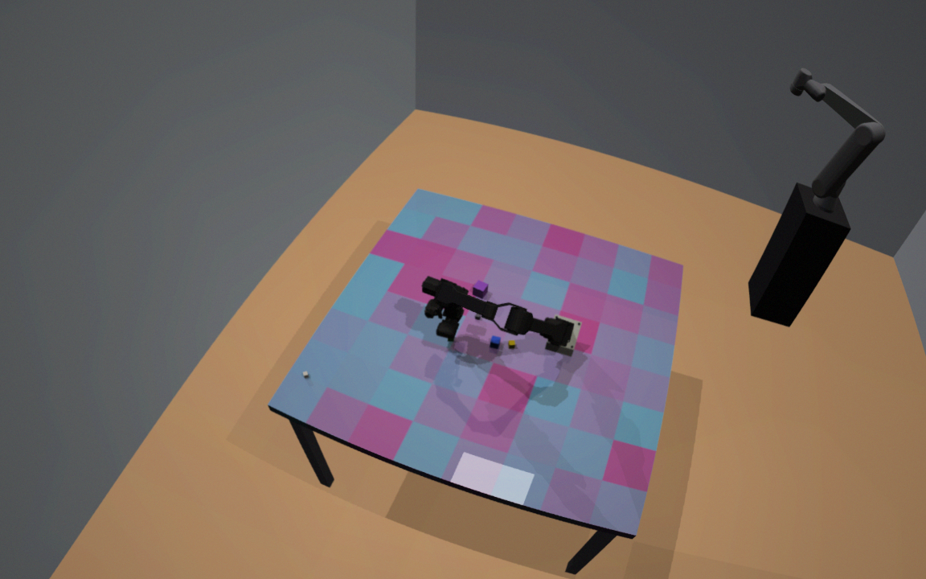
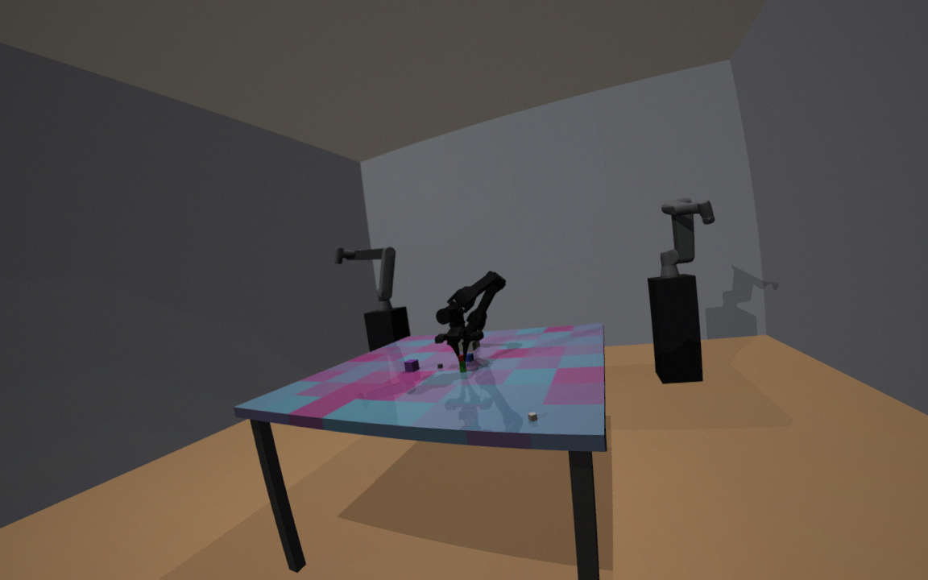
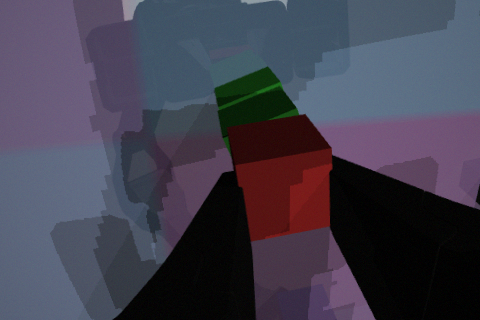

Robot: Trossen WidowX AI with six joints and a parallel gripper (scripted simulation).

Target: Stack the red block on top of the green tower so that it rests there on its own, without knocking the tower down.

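My gripper [image 2: 462,354] [image 3: 277,178] is shut on the red block [image 3: 285,200] [image 2: 461,358], with a black finger against each side of it. The green tower [image 3: 257,107] [image 2: 462,366] stands upright directly under the red block, which hides part of its top in the wrist view. The exterior view shows red just above green, with no gap that I can make out. Whether the red block touches the tower's top, I cannot tell. In the top view the arm hides the fingertips, the red block and the tower.
A blue block [image 1: 495,342] [image 2: 469,357] and a yellow block [image 1: 511,344] lie between the tower and the arm's base. A purple block [image 1: 480,289] [image 2: 411,366] and a small dark block [image 1: 477,317] [image 2: 440,366] lie to one side. A small white block [image 1: 305,374] [image 2: 532,416] lies near a table corner.
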